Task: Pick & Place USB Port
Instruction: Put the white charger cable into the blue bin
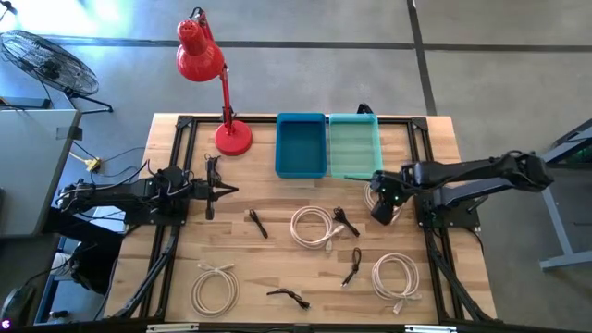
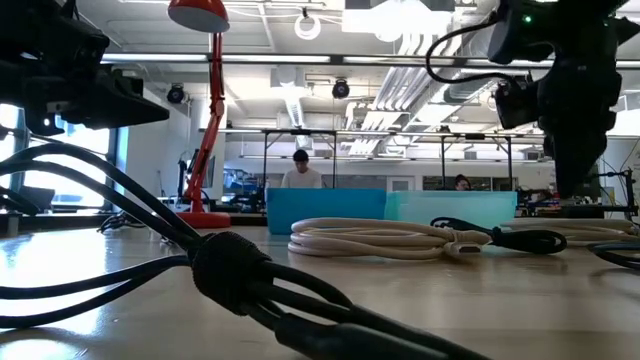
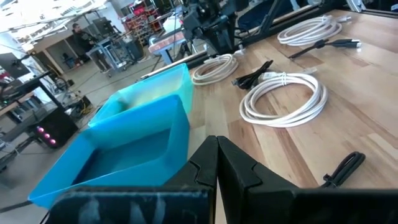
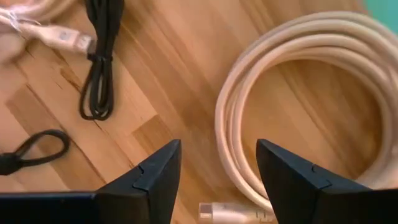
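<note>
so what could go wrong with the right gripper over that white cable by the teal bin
The open right gripper straddles only one edge of the coiled white cable, so it may catch a single loop and let the rest uncoil. The teal bin sits close beside it, so a dragged coil could snag the rim.

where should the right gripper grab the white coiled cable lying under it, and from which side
Probably from straight above, on the near arc of the white coiled cable. The coil lies flat on the wooden table, its strands bundled together into one ridge there, and the open right gripper already hovers over that arc, so one finger could drop inside the loop and one outside.
</note>
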